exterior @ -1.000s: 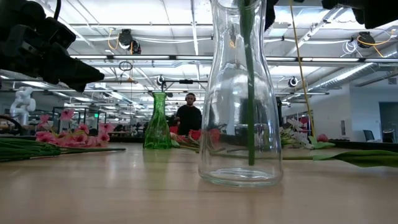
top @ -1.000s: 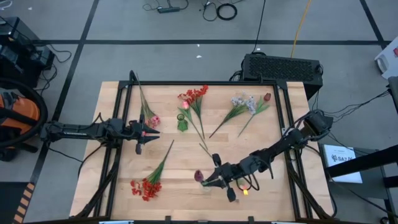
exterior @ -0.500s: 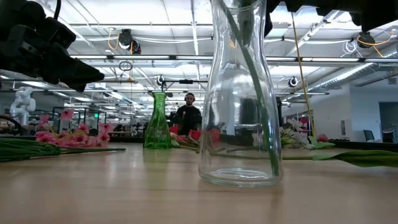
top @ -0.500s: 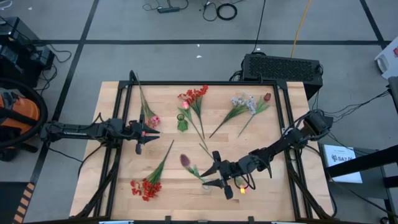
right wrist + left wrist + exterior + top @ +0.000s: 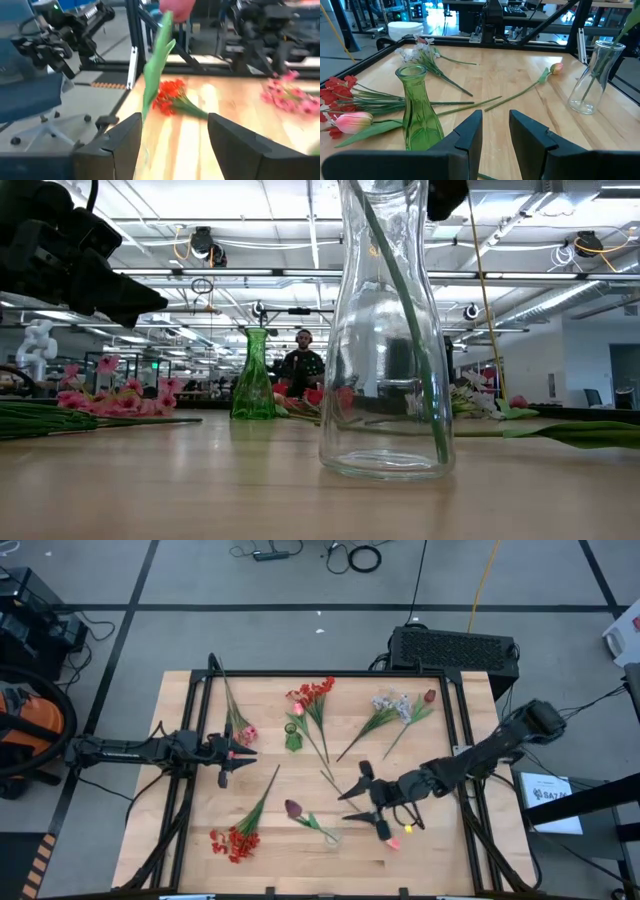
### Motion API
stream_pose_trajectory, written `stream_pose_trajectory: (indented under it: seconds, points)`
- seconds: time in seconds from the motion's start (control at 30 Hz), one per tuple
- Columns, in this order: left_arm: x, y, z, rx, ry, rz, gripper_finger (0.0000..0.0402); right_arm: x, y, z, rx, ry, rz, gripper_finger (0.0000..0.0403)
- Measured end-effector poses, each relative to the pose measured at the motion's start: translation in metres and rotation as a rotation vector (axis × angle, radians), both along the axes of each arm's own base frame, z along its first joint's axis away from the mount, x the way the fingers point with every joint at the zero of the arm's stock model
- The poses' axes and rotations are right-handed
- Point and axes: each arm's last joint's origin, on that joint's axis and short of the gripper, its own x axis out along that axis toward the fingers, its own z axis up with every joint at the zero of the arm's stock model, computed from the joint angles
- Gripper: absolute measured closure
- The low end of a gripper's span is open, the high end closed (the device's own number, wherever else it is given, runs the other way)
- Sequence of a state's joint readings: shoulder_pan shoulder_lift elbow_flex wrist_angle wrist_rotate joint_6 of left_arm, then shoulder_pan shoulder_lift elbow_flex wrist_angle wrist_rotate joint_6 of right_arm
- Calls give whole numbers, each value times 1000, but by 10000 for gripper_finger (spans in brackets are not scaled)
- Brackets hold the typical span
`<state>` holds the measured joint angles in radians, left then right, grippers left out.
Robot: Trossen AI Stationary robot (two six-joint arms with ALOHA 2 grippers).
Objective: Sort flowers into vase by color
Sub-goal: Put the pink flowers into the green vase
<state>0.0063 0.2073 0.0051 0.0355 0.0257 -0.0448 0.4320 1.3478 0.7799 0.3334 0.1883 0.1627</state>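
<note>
The right arm reaches in from the right edge of the high view, slanting down-left toward lower centre, its right gripper (image 5: pixel 366 799) spread wide with nothing between the fingers. The left arm lies level across the left side, its left gripper (image 5: pixel 228 753) at centre-left, fingers (image 5: pixel 468 132) parted by a narrow gap.

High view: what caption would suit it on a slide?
Right pincer open beside a clear vase holding one dark tulip; other flowers lie unsorted on the table.

Two vases: one green (image 5: pixel 292 737), one clear (image 5: pixel 387 330).
</note>
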Motion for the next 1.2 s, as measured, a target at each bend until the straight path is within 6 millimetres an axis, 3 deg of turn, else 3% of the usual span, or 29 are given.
stream_pose_trajectory:
  seconds: [0.17,0.37,0.63,0.87,1.1,1.2]
  points:
    - [0,0,0,0,0,0,297,-26,-15,17,43,90,-32,194]
    - [0,0,0,0,0,0,297,-45,-27,23,148,194,-110,206]
    - [0,0,0,0,0,0,297,-51,-39,2,292,416,-353,228]
    - [0,0,0,0,0,0,297,-68,-51,-18,556,676,-684,256]
    - [0,0,0,0,0,0,297,-83,-57,-28,755,787,-981,276]
    - [0,0,0,0,0,0,297,-84,-58,-28,806,788,-1033,281]
